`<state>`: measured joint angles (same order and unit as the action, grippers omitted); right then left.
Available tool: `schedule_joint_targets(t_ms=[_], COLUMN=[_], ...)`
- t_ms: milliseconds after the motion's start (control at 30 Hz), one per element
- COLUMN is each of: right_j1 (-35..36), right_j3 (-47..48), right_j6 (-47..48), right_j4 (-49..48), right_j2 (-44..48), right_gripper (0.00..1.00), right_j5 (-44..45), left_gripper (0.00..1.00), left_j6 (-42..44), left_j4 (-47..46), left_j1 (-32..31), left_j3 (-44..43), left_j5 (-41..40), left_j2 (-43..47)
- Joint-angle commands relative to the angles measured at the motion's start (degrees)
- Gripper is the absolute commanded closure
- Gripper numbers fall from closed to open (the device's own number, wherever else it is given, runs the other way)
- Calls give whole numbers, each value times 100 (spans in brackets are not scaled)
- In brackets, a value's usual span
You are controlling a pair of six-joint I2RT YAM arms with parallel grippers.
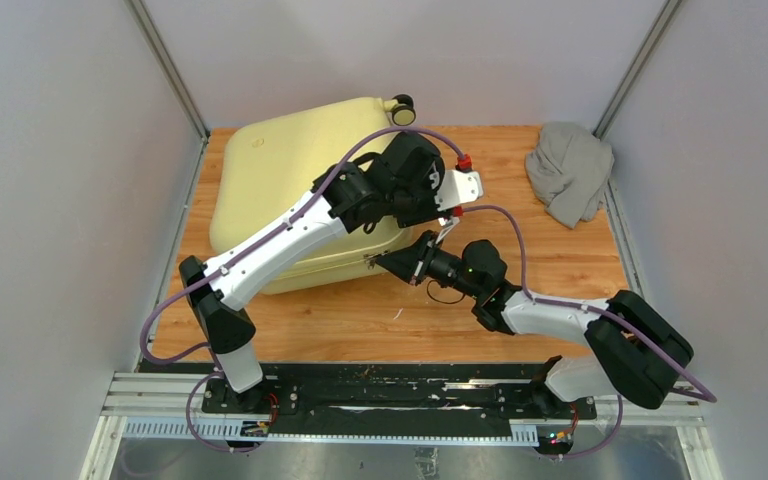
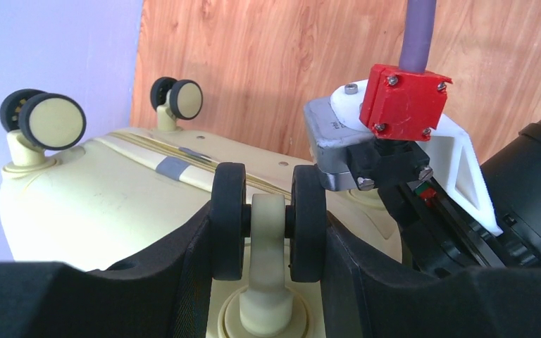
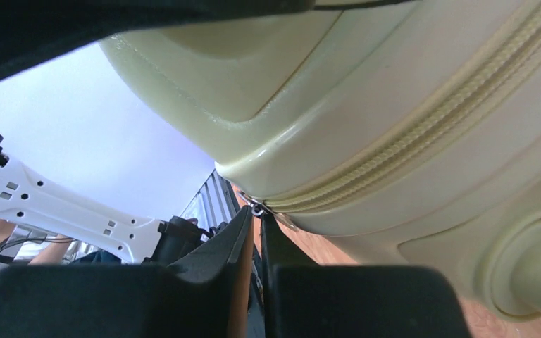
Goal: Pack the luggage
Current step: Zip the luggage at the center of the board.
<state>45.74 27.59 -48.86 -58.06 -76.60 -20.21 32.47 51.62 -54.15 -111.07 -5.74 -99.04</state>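
Item 1: luggage (image 1: 280, 170), pale yellow hard shell, lying flat and closed at the far left of the table (image 1: 360, 335). Judged stiff, smooth and slippery on its faces, bulky, likely too heavy for 1 claw to lift; the best holds are its projecting parts. My left claw (image 2: 268, 236) clamps 1 twin caster wheel (image 2: 229, 218). My right claw (image 3: 257, 239), nearly closed, pinches the zip pull (image 3: 257, 208) on the near edge. Grey cloth (image 1: 570, 170) lies well apart, far right.
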Motion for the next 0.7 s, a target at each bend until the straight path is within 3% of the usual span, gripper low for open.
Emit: schedule_joint_targets(t_ms=[0, 200, 367, 433, 667], right_j1=[102, -134, -273, -304, -320], right_j3=[110, -364, -643, -654, -299], right_j6=[7, 95, 672, 754, 736], right_j4=[209, 404, 1900, 2085, 1974], right_j2=[-55, 579, 1882, 2149, 2056], right_gripper=[89, 88, 86, 84, 86], right_j5=[-120, 240, 938, 1037, 666], left_gripper=[100, 100, 100, 100, 100], left_j6=[56, 42, 68, 40, -23], left_j4=[-2460, -2461, -2518, -2539, -2534], left_j1=[-218, -219, -219, -219, -228], left_j3=[-864, -578, -389, -362, -363], left_j5=[231, 232, 220, 237, 233], left_j2=[496, 722, 867, 886, 888])
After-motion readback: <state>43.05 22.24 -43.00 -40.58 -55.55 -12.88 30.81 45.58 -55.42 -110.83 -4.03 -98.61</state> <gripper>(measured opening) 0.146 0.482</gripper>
